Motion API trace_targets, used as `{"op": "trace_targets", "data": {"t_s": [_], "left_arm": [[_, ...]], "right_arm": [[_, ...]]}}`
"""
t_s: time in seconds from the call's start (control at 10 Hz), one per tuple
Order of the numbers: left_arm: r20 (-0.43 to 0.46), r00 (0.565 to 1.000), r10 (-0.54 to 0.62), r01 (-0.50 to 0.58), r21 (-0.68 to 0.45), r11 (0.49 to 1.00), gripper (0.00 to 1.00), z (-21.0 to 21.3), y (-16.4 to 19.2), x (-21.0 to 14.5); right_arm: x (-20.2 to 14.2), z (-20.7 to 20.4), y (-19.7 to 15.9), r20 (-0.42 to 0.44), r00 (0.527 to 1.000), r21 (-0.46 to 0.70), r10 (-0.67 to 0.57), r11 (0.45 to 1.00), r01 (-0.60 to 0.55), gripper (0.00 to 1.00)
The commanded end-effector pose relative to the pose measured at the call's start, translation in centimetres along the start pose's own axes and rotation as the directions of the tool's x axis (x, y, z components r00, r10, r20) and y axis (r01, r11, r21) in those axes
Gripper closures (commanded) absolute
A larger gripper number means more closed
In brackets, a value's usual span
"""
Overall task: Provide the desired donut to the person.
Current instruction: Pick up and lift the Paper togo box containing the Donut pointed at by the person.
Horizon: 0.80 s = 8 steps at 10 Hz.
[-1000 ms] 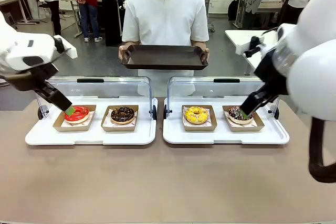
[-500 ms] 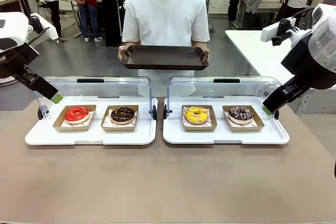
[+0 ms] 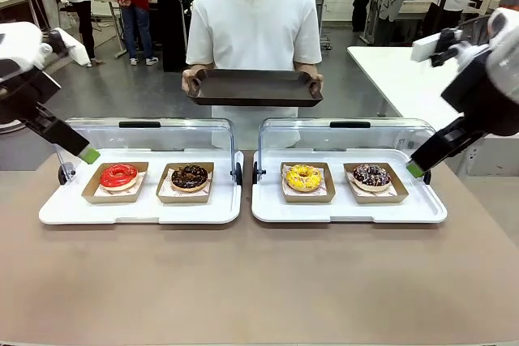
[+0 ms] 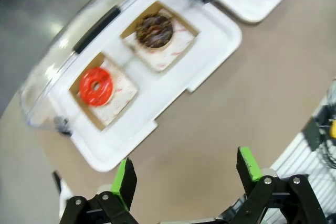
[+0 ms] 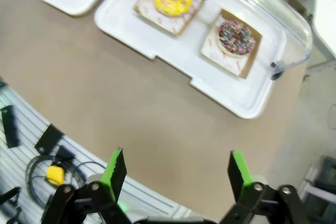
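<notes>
I see the table [image 3: 259, 281] below both tools and the person [image 3: 255, 30] beyond them, holding a dark tray [image 3: 254, 87]. My left tool [image 3: 89, 154] hangs open just beside the red donut [image 3: 118, 175]. My right tool [image 3: 415, 169] hangs open just beside the sprinkled donut [image 3: 372, 174]. The chocolate donut [image 3: 190, 176] and yellow donut [image 3: 302, 177] lie between the tools.

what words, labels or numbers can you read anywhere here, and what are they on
No text can be read in any view.
Liners under the donuts: faint red print, too blurred to read.
Black tray held by the person: no markings that I can make out.
</notes>
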<state>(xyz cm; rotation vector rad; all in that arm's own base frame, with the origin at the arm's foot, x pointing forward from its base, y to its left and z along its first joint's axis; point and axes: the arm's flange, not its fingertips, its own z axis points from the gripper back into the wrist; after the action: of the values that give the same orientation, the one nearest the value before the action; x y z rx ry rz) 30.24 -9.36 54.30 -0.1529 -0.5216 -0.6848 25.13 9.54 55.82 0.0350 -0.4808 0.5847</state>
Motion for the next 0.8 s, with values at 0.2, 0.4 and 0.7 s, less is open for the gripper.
{"op": "trace_targets", "data": {"t_s": [0.2,0.4,0.7], "left_arm": [[0.164,0.969,-0.183,0.236,-0.415,0.879,0.0,2.4,7.6,-0.3],[0.291,0.937,-0.193,0.308,-0.429,0.849,0.0,3.3,11.7,-1.4],[0.541,0.836,-0.098,0.332,-0.354,0.874,0.0,3.9,17.4,-4.0]], "right_arm": [[-2.4,1.8,-11.6,0.167,0.984,0.501,-0.064,0.865,-0.029,0.0],[-5.0,3.5,-16.2,0.395,0.916,0.61,-0.067,0.765,-0.207,0.0],[-7.8,4.3,-21.4,0.56,0.823,0.594,-0.093,0.737,-0.321,0.0]]}}
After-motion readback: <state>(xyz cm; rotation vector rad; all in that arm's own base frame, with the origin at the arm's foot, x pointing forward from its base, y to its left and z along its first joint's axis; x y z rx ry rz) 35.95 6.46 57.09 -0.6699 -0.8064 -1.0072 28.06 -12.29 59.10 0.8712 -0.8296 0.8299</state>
